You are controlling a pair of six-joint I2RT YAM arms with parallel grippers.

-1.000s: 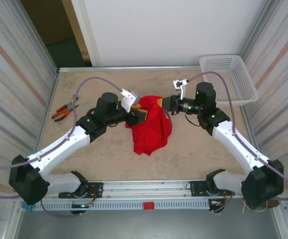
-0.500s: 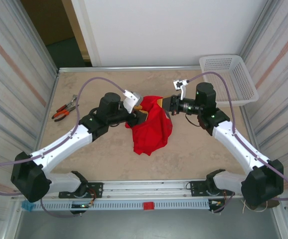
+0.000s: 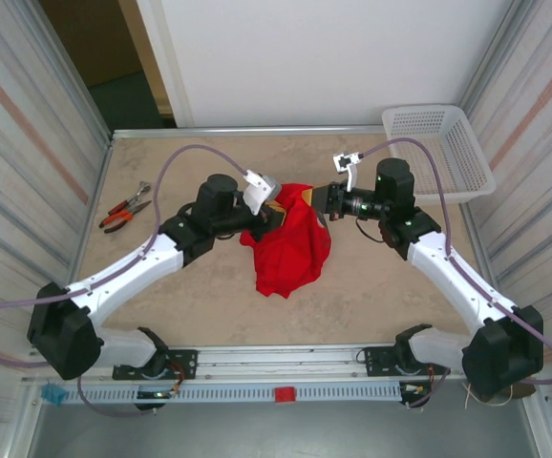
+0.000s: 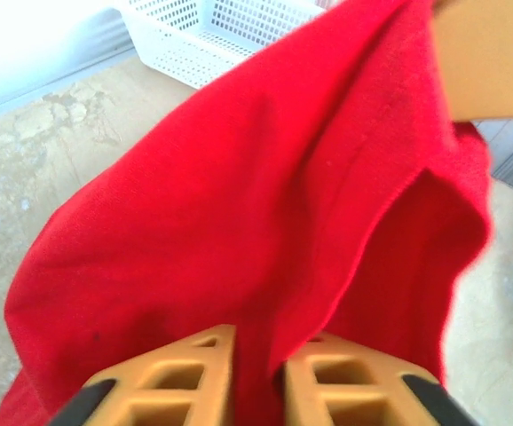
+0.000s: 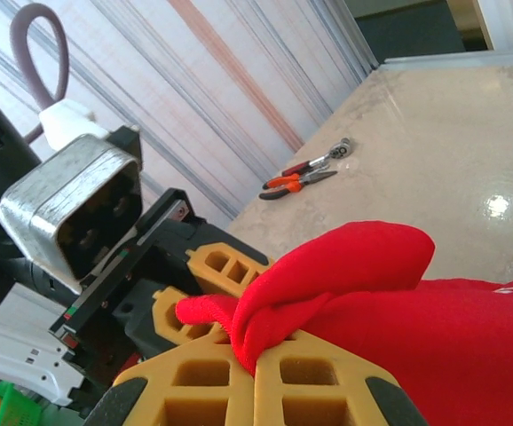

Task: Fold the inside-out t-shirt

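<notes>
Left gripper point(image 4: 258, 380) clamped on fold of bright red soft cloth t-shirt point(image 4: 239, 204); right gripper point(image 5: 255, 371) pinching bunched edge. Spread too fast and your shallow bite slips.

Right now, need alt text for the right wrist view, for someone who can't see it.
The right claw, with orange fingers at the bottom edge, is clamped on a bunched fold of the bright red cloth t-shirt. Just behind it, the left claw meets the same cloth. Orange-handled pliers lie farther off on the beige table.
</notes>
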